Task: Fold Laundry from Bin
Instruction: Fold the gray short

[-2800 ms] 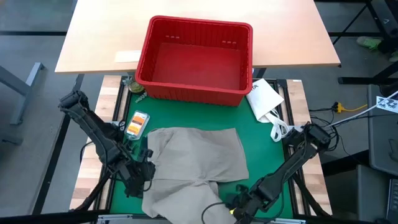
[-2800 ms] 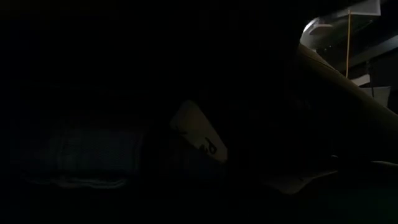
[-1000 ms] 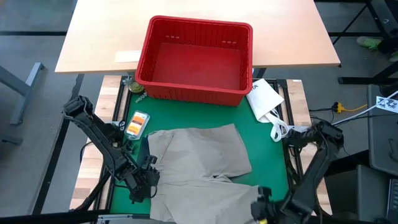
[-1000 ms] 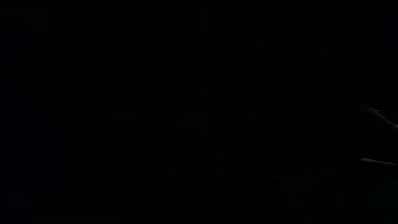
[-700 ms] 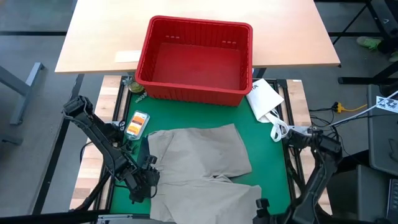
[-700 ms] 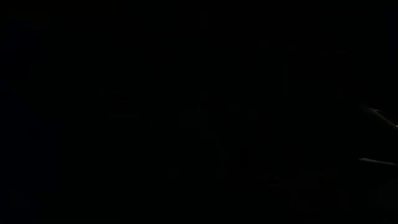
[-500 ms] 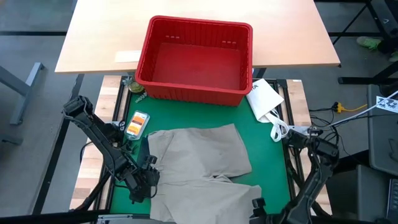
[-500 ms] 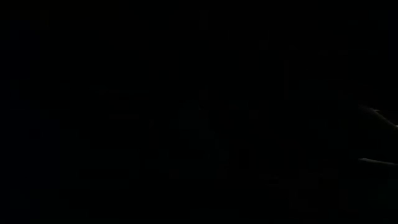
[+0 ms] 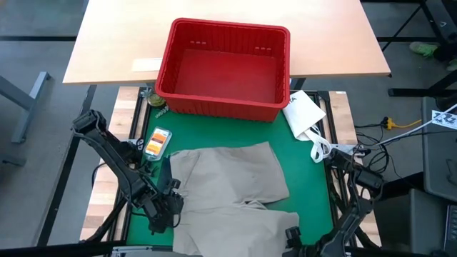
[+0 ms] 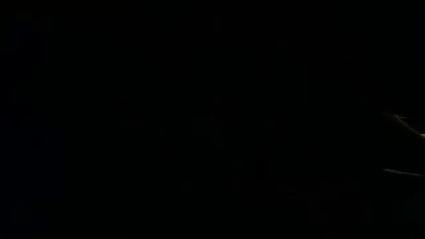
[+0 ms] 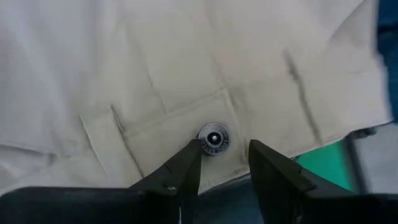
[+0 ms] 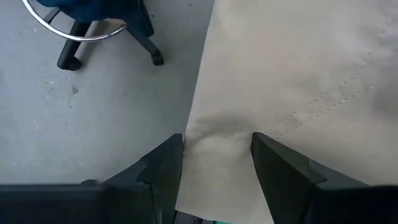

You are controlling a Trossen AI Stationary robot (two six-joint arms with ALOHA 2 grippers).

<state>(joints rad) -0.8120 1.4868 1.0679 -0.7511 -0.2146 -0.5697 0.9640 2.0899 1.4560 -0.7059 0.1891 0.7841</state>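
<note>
Tan khaki trousers (image 9: 228, 185) lie spread on the green mat, waist toward the table's left and one leg running to the near right. My left gripper (image 9: 166, 203) is open at their waistband, the metal button (image 11: 214, 138) between its fingers. At the near edge my right gripper (image 9: 291, 239) is open at the end of that leg (image 12: 261, 74). The red bin (image 9: 223, 107) stands empty at the far side, resting partly on the wooden table. The low view is dark. My left gripper holds its two fingers apart at the waistband's edge (image 11: 227, 167), either side of the button. The fingers slant down from the table's left. The trousers lie flat on the mat. My right gripper holds its two fingers apart at the leg's end (image 12: 217, 140), pointing steeply down. The cloth puckers between them. That end reaches past the table's near edge, with floor showing beyond it; one layer or several, I cannot tell.
A white packet with loop handles (image 9: 305, 118) lies at the mat's right edge. A small orange packet (image 9: 157, 141) lies at the left, near the bin. A light wooden table (image 9: 114, 43) stands behind the mat.
My right gripper has sunk down at the table's near edge and shifted slightly left, staying at the leg's end. The rest of the trousers lie as before.
</note>
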